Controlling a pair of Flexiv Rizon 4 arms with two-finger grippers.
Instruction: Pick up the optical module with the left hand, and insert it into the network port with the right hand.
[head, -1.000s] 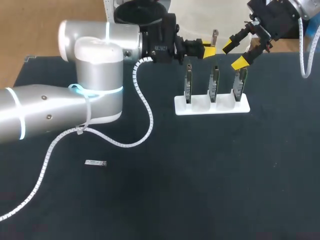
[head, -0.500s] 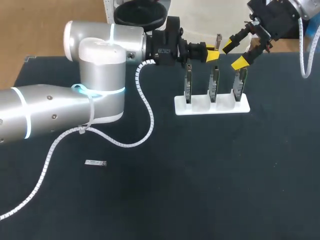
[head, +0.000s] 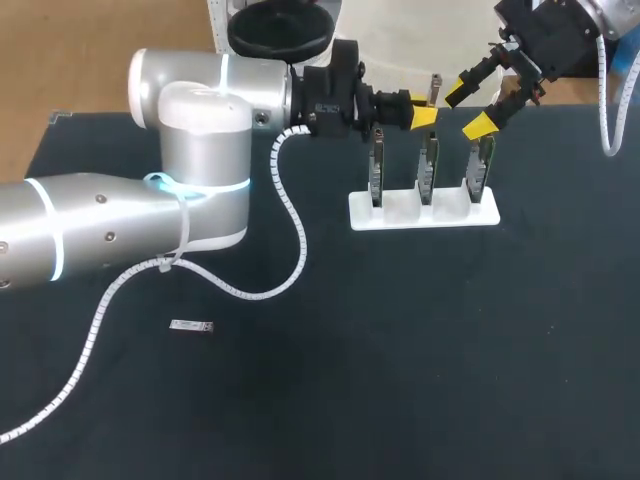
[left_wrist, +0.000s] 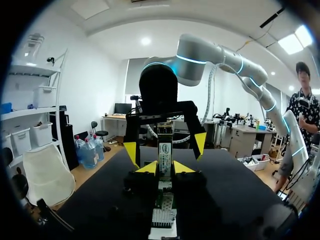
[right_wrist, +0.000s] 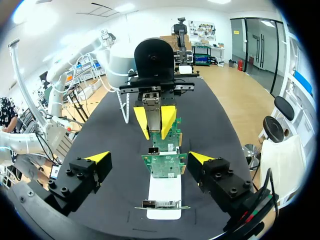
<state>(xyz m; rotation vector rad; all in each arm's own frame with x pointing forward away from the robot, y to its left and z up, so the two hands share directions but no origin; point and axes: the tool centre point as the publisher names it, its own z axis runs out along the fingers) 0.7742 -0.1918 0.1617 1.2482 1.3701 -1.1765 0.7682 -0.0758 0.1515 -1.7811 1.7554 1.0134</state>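
1. A slim, rectangular silver metal optical module with a small label on its face is pinched between the yellow-tipped fingers of the left gripper. Both tips press on its sides, and its end pokes out past them.
2. The optical module hangs in the air just behind the rack, above the gap between the left and middle cards, and touches neither.
3. The right gripper hovers beside it, above the right-hand card. Its black, blocky fingers with wedge-shaped yellow tips are spread wide with nothing between them.
4. A flat white plastic rack with three slots holds three green printed network cards. One stands upright in each slot, in a row.
5. In the right wrist view, the middle card carries a small boxy metal network port at its upper edge.
6. The rack sits on a matte black table.
7. A small flat silver part lies alone on the table, well apart from the rack, near the left arm's ribbed white cable.
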